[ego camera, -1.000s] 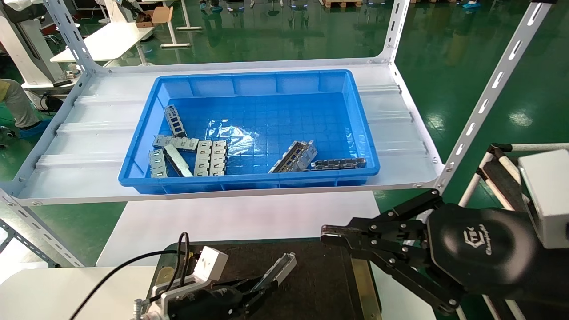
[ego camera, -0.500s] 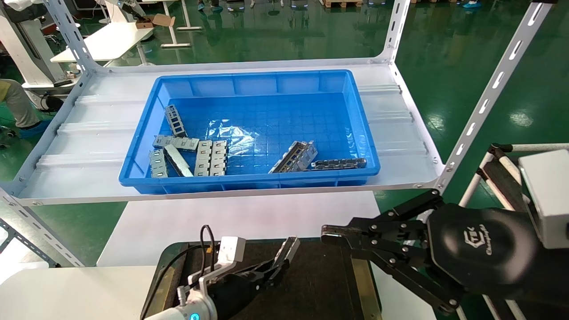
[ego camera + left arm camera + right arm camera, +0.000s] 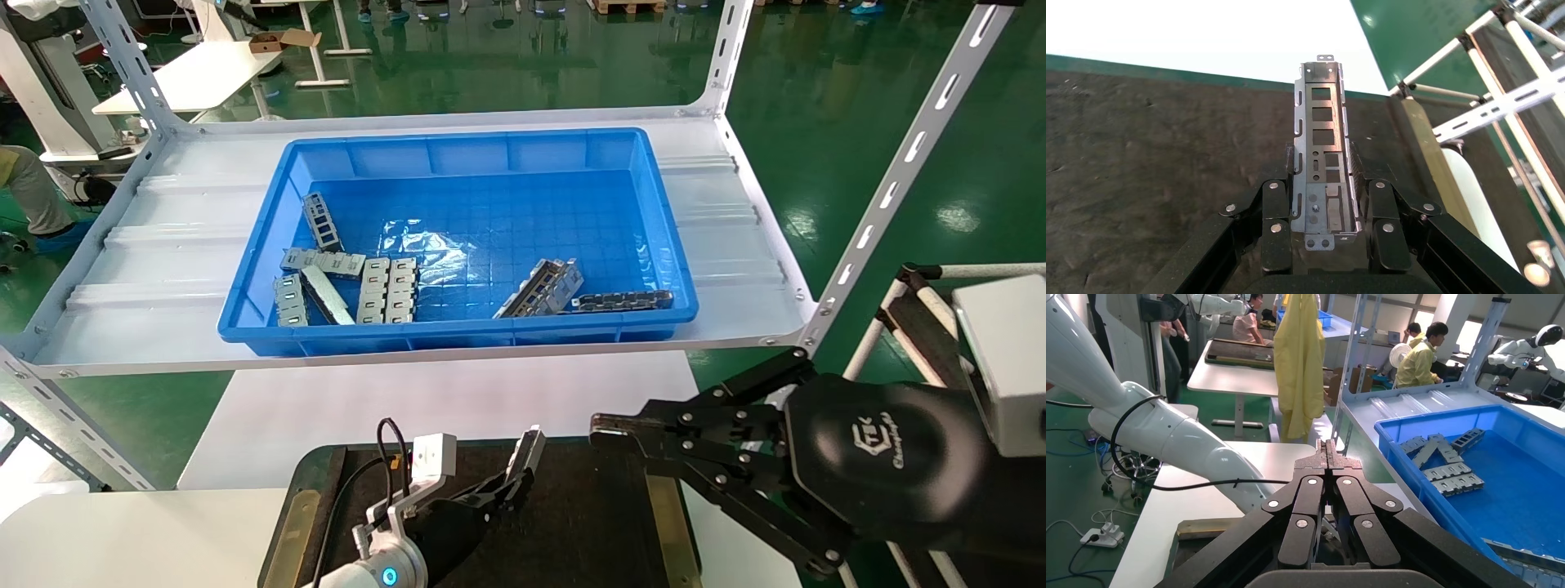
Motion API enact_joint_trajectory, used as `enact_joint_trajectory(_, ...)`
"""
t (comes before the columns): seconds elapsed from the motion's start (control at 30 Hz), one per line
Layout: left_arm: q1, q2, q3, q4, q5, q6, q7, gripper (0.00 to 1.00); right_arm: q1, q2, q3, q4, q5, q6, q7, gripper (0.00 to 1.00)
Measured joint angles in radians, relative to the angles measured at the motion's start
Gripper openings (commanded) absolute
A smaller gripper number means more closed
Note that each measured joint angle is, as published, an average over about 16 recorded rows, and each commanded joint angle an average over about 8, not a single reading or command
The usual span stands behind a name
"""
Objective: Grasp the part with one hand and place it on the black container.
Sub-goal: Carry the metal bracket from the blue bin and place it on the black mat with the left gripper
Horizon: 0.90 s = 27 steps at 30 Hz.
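Observation:
My left gripper (image 3: 508,488) is shut on the part (image 3: 525,451), a narrow silver-grey channel bracket with rectangular cut-outs. It holds the part tilted, its far end down, over the black container (image 3: 588,531). In the left wrist view the part (image 3: 1322,147) sits between the black fingers (image 3: 1275,202), above the rough black tray surface (image 3: 1156,153). My right gripper (image 3: 601,431) is shut and empty, parked over the tray's right side; it also shows in the right wrist view (image 3: 1327,450).
A big blue bin (image 3: 458,147) on the white shelf (image 3: 735,237) holds several more metal parts (image 3: 541,287) and a dark chain-like strip (image 3: 621,301). A white table (image 3: 425,400) lies under the shelf. Slanted shelf struts (image 3: 899,171) stand at the right.
My left gripper has moved forward and right over the black tray with the part in it, and the part's far end has turned more forward. The right arm has not moved.

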Motion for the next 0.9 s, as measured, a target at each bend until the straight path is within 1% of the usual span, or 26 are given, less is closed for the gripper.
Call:
enact_joint_trajectory(0.37, 0.005, 0.052, -0.029, 0.07, 0.119, -0.025, -0.097, 0.0, 0.0, 0.0, 0.0, 0.0, 0.0, 0.0, 0.0, 0.0)
enact_joint_trajectory(0.8, 0.01, 0.073, -0.044, 0.084, 0.235, -0.003, -0.219, 0.0, 0.0, 0.0, -0.001, 0.0, 0.0, 0.0, 0.0, 0.01)
enact_joint_trajectory(0.83, 0.01, 0.073, -0.044, 0.083, 0.244, 0.001, -0.23, 0.01, 0.0, 0.0, -0.001, 0.0, 0.0, 0.0, 0.0, 0.08)
enact_joint_trajectory(0.87, 0.01, 0.073, -0.045, 0.082, 0.252, 0.005, -0.241, 0.06, 0.0, 0.0, -0.001, 0.0, 0.0, 0.0, 0.0, 0.2)
enact_joint_trajectory(0.9, 0.01, 0.074, -0.045, 0.081, 0.261, 0.009, -0.252, 0.13, 0.0, 0.0, -0.001, 0.0, 0.0, 0.0, 0.0, 0.33)
